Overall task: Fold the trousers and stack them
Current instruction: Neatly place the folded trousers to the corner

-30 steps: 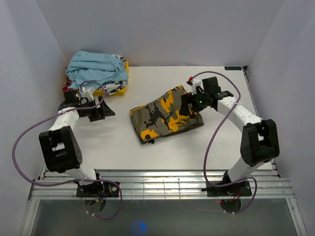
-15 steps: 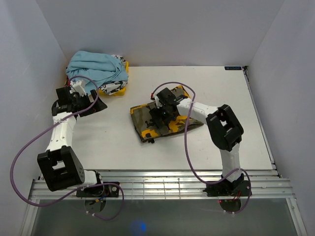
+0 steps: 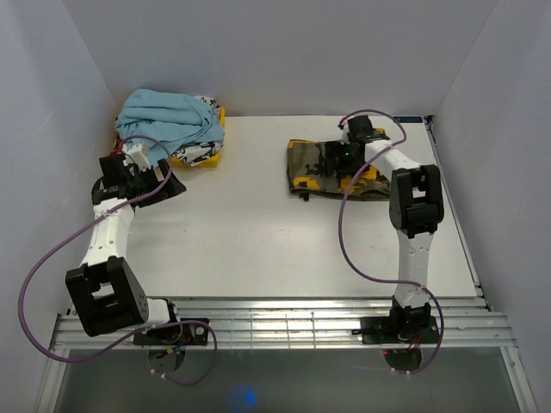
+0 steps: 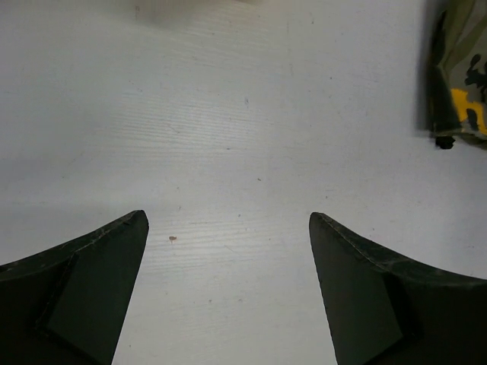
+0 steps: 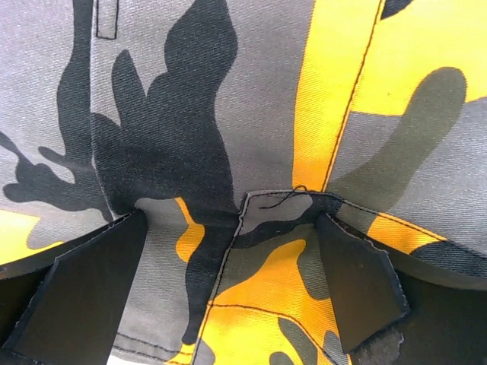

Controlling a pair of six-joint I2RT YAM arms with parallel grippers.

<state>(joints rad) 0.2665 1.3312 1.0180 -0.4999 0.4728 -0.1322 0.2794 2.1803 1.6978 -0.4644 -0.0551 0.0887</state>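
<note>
The folded camouflage trousers (image 3: 307, 169) lie flat at the back right of the table. My right gripper (image 3: 341, 162) is right over them, jaws apart. In the right wrist view its fingers (image 5: 84, 289) press down on the fabric (image 5: 228, 91) with a seam corner between them, and nothing is pinched. My left gripper (image 3: 164, 185) is open and empty over the bare table (image 4: 228, 114) at the left. The left wrist view shows one edge of the trousers (image 4: 460, 76) far off at its top right.
A crumpled light blue garment (image 3: 164, 120) lies on a black and white printed cloth in a yellow bin in the back left corner, just behind the left gripper. White walls close in the table on three sides.
The trousers have slid from the table's middle to the back right, with the right gripper on them. The left arm swung up to the left, then stayed put.
</note>
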